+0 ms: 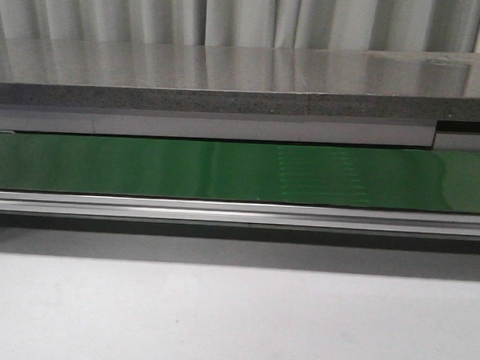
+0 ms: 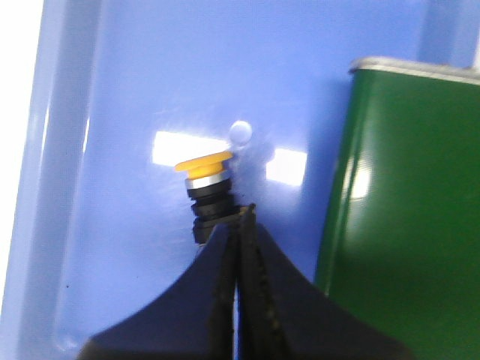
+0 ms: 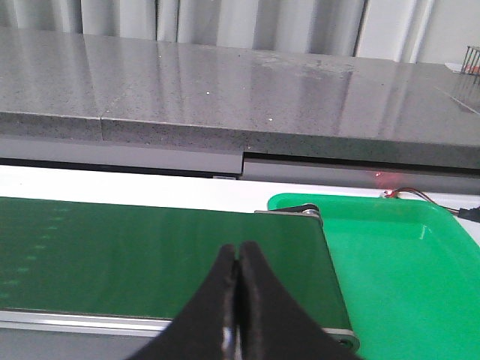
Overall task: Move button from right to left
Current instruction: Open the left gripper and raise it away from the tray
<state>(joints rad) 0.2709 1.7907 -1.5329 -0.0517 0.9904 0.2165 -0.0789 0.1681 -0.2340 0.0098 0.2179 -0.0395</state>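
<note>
The button shows only in the left wrist view. It lies loose by the tips of the left pincer, whose dark fingers are pressed together on nothing. Its long axis runs from the fingertips away from the pincer, slightly tilted, with the silver collar and yellow cap at the far end. Behind it lies a blue tray with bright glare patches; whether the button touches the tray floor cannot be told. The end of the green conveyor belt stands beside it.

The right pincer is closed with nothing between its fingers, over the belt near a green tray.

In the front view: pale desk, metal rail, belt, grey speckled counter, and a pale curtain.
</note>
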